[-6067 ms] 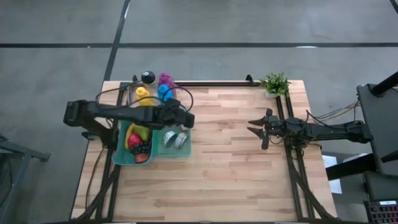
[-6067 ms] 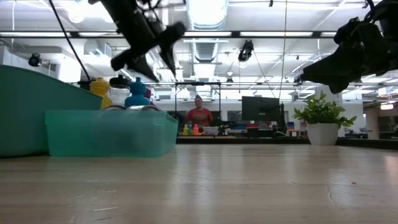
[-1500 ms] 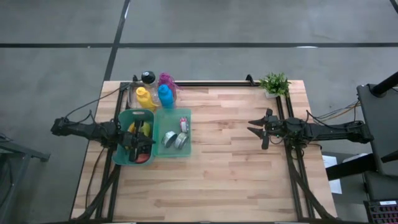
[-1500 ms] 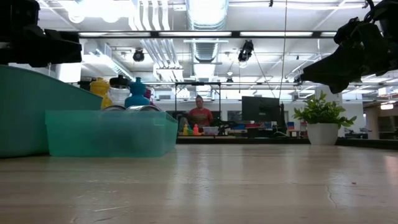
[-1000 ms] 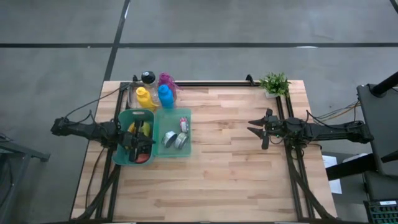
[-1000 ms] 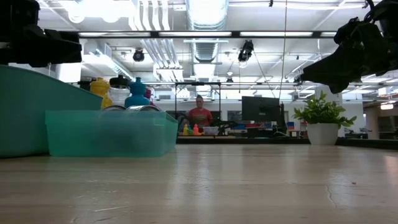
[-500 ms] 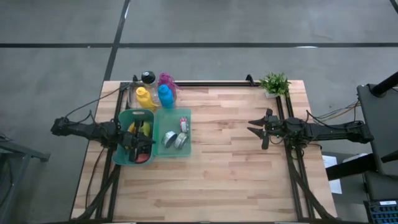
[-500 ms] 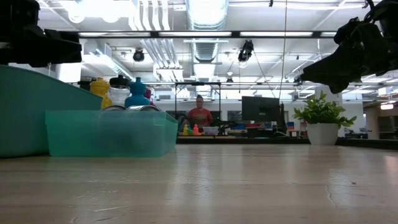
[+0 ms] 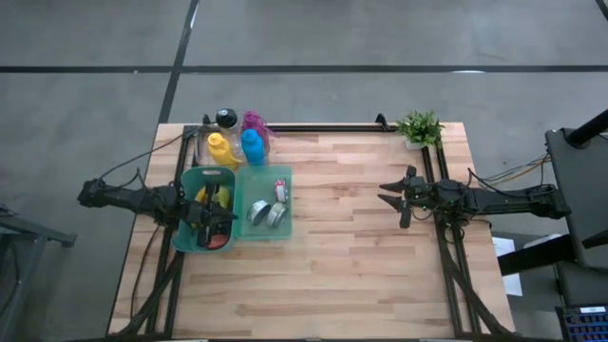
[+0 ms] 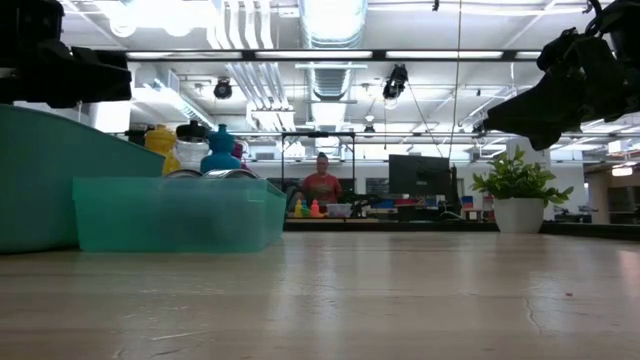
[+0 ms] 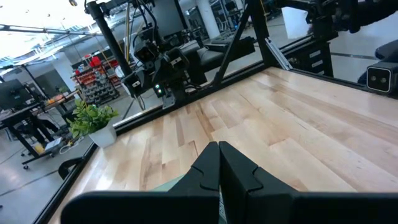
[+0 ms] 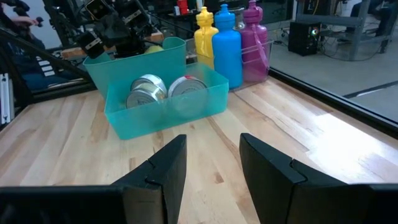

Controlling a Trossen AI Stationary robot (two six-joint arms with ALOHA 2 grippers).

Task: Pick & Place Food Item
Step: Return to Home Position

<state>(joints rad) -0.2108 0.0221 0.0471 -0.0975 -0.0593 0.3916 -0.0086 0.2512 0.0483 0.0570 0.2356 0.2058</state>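
A deep green bin (image 9: 187, 231) at the table's left holds fruit: yellow pieces (image 9: 215, 197) and a red one (image 9: 218, 241). Against its right side stands a shallow teal bin (image 9: 266, 231) holding two tin cans (image 9: 267, 214) and a small red-and-white item (image 9: 280, 188). My left gripper (image 9: 231, 217) is shut, level above the green bin, with nothing in it; its fingers (image 11: 219, 155) meet. My right gripper (image 9: 388, 198) waits near the table's right edge, with a gap between its fingers (image 12: 211, 162) and nothing in it.
Yellow (image 9: 218, 147), blue (image 9: 252, 144) and purple (image 9: 254, 122) bottles and a black-capped one (image 9: 226, 119) stand behind the bins. A potted plant (image 9: 419, 127) sits at the far right corner. Bare wood (image 9: 332, 256) lies between the bins and my right gripper.
Nothing has moved in the last second. Since the earliest frame, my left gripper has drawn back from over the teal bin toward the table's left edge. The red-and-white item now shows in that bin.
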